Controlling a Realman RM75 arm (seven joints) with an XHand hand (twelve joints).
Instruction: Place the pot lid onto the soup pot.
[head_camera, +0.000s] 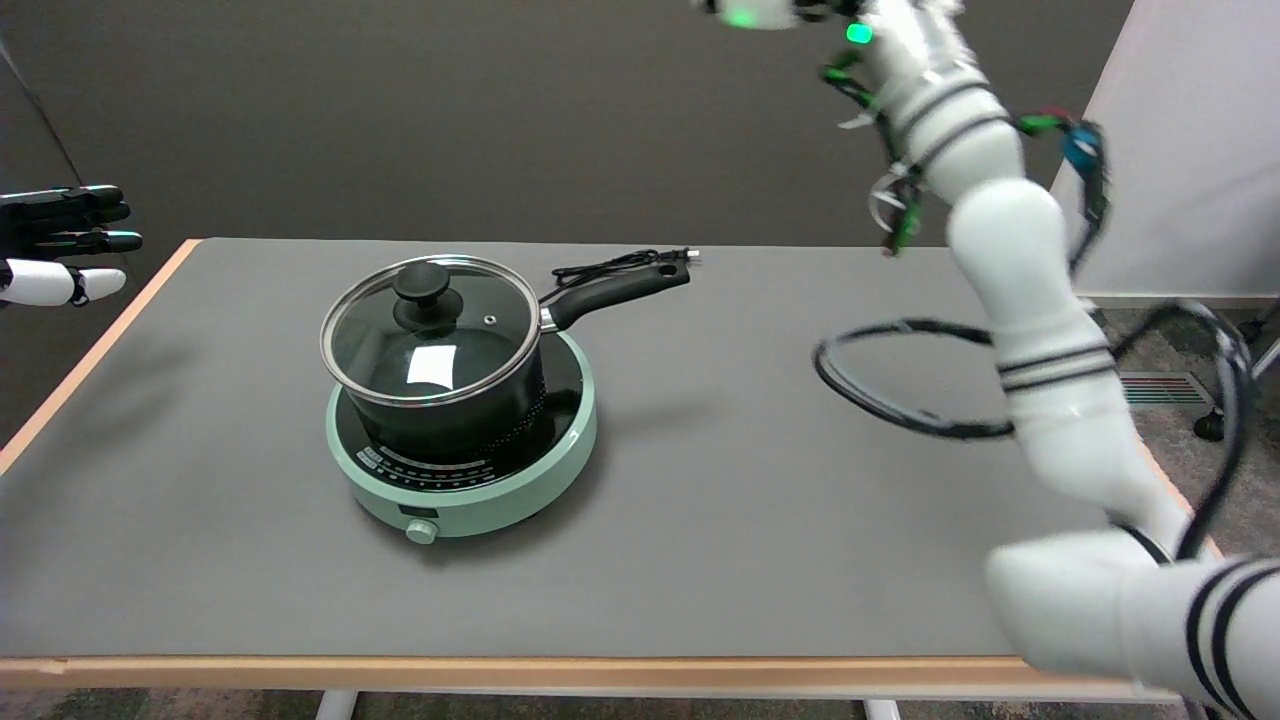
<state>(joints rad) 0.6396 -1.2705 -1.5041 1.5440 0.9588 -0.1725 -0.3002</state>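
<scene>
With the pot lid (432, 330) already seated level on the soup pot (470, 405) atop the green cooker (470, 490), the right hand is out of view, so simply keep the arm clear.

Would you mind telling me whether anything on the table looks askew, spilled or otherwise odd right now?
Nothing stands out. The glass pot lid sits level on the soup pot, which rests centred on the green cooker. The cooker's power cord lies loose behind the pot handle. No spill shows on the table.
</scene>
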